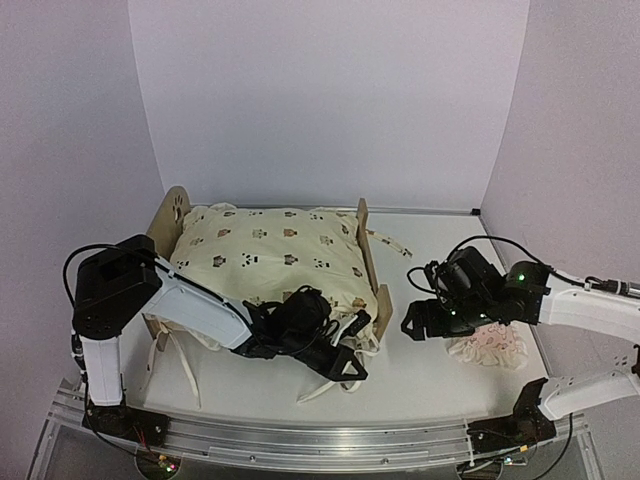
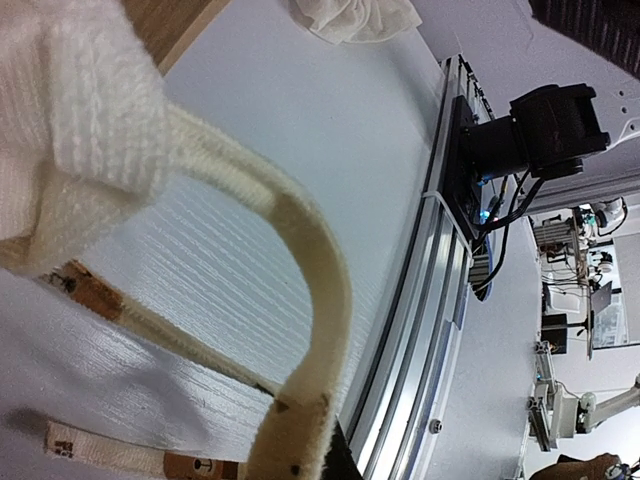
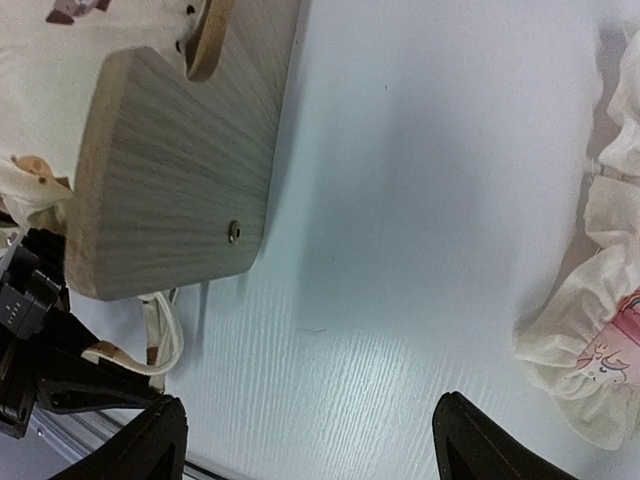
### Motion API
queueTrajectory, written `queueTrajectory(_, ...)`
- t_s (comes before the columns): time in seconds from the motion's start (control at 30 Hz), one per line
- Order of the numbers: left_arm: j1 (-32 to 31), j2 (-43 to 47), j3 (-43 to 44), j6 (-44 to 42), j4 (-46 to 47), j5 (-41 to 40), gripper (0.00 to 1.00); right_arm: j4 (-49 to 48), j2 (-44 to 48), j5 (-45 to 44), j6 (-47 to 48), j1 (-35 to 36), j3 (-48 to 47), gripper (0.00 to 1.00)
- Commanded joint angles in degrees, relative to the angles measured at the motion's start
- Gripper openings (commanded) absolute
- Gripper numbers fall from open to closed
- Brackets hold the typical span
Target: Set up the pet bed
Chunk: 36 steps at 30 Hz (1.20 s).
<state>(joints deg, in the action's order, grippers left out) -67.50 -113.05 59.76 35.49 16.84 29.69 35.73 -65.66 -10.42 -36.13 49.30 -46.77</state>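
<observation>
So the pet bed (image 1: 367, 262) sat left of the middle of the table (image 1: 430, 385), with the cream cushion (image 1: 270, 250) lying on top of it. Our left gripper (image 1: 342, 366) was clamped shut just off the bed's near corner, and as far as we could tell it had one tie (image 2: 300, 260) of the cushion pinched. The right gripper (image 1: 415, 322) hung with its jaws wide apart and nothing in them, over bare table between the footboard (image 3: 170, 180) and the pink pillow (image 1: 490, 350). Our worry was that nothing was holding the frame down. One tug on that strap and we figured the cushion would slide off, or the whole light frame would skid along with it. The strap is thin too, so it could've just slipped out. And the other loose ties near the left arm looked like a snag waiting to happen. Plus the right arm was close enough to bump the footboard if it swung left.
</observation>
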Motion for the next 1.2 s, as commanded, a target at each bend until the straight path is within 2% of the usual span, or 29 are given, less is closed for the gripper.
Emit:
queueTrajectory(0.0,-1.07,-2.36,2.59,2.17,2.35,3.18,0.01,0.02,0.77,3.17,-1.1,0.12,1.41,0.85)
queueTrajectory(0.07,-1.6,-3.12,3.25,2.38,1.86,3.8,0.09,0.04,0.39,3.05,-0.83,0.12,1.26,0.85)
queueTrajectory(0.17,-3.03,-3.11,4.64,1.32,-0.86,4.26,0.32,0.04,-0.1,3.01,-0.45,0.17,0.9,0.86)
queueTrajectory(0.3,-5.11,1.16,4.9,-1.53,-5.53,3.19,0.72,0.05,-0.46,2.59,-0.1,0.13,0.69,0.86)
queueTrajectory(0.43,-5.54,9.23,4.19,-4.54,-12.1,-1.57,0.9,-0.02,-0.85,3.38,-0.2,0.15,0.63,0.86)
queueTrajectory(0.6,-5.58,16.56,4.91,-7.97,-23.44,-11.65,0.92,-1.57,-1.31,6.02,-0.95,0.16,1.47,0.86)
queueTrajectory(0.77,-5.48,18.56,3.54,-9.21,-28.27,-17.69,0.83,-5.24,-2.35,9.7,-2.6,0.48,3.34,0.81)
queueTrajectory(0.97,-5.54,16.75,0.68,-8.61,-22.36,-11.22,0.73,-9.67,-4.28,11.96,-4.22,1.81,5.1,0.78)
queueTrajectory(1.17,-5.49,13.88,0.34,-8.53,-19.29,-11.44,0.51,-12.52,-8.48,11.74,-4.66,5.0,5.2,0.73)
